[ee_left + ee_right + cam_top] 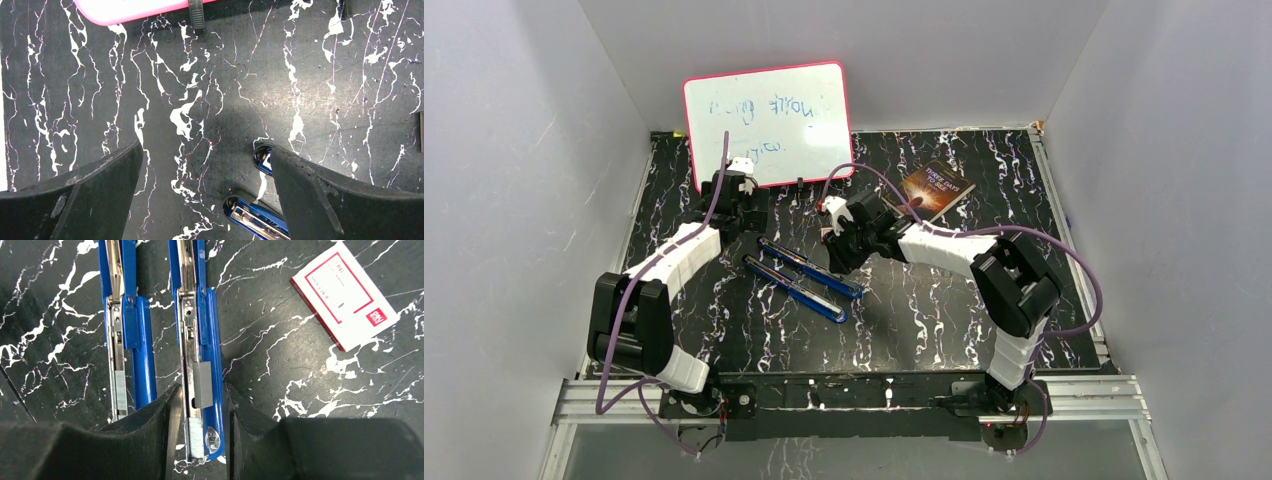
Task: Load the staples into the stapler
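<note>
Two long blue stapler parts point(210, 340) point(137, 340) lie side by side on the black marbled mat, each with an open metal channel facing up. They also show in the top view point(809, 265) point(794, 292). One silvery staple strip point(202, 385) rests askew on the right part. Another strip point(196, 437) sits in that channel's end. A third strip point(119, 387) lies in the left channel. My right gripper point(201, 390) point(836, 245) is open and straddles the right part's end. My left gripper point(206, 145) point(742, 215) is open and empty over the mat, beside the staplers' rounded ends point(260, 217).
A small white box with a red label point(345, 295) lies on the mat right of the staplers. A pink-framed whiteboard point(769, 125) point(130, 10) leans at the back. A dark book point(937, 188) lies at back right. Grey walls enclose the mat.
</note>
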Motion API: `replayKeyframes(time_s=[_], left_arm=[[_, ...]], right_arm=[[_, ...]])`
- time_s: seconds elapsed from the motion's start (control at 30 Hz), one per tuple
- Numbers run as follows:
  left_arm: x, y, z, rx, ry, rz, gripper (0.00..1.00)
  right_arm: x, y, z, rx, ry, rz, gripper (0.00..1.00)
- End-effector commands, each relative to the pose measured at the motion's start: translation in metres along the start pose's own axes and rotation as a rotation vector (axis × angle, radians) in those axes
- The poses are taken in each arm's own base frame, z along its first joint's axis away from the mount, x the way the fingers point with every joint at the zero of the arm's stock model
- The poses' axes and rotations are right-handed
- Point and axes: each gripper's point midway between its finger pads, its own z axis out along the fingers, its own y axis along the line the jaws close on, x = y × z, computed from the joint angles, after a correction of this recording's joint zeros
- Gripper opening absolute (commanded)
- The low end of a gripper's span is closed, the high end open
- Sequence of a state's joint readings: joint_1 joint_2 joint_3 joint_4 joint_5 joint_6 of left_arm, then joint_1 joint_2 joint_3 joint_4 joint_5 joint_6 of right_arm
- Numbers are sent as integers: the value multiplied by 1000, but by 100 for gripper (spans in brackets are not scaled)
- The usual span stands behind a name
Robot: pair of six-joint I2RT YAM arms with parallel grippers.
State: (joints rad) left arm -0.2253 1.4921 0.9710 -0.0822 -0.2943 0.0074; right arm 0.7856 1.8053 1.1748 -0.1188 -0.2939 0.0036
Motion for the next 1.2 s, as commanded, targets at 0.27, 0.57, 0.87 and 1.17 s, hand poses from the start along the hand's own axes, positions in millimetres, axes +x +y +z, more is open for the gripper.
replayKeyframes(time_s=[0.27,0.57,0.87,1.17], left_arm=[[-14,4,-12,2,-55,-23,98],[-14,5,-12,1,-55,-23,98],[-14,5,-12,1,-56,-23,98],[-15,4,-12,5,-58,-23,98]], right_arm=[[4,-5,8,6,38,21,42],[4,-4,7,6,41,21,30],[-14,-1,-6,13,-16,9,23],[-32,13,-17,-63,-106,4,22]])
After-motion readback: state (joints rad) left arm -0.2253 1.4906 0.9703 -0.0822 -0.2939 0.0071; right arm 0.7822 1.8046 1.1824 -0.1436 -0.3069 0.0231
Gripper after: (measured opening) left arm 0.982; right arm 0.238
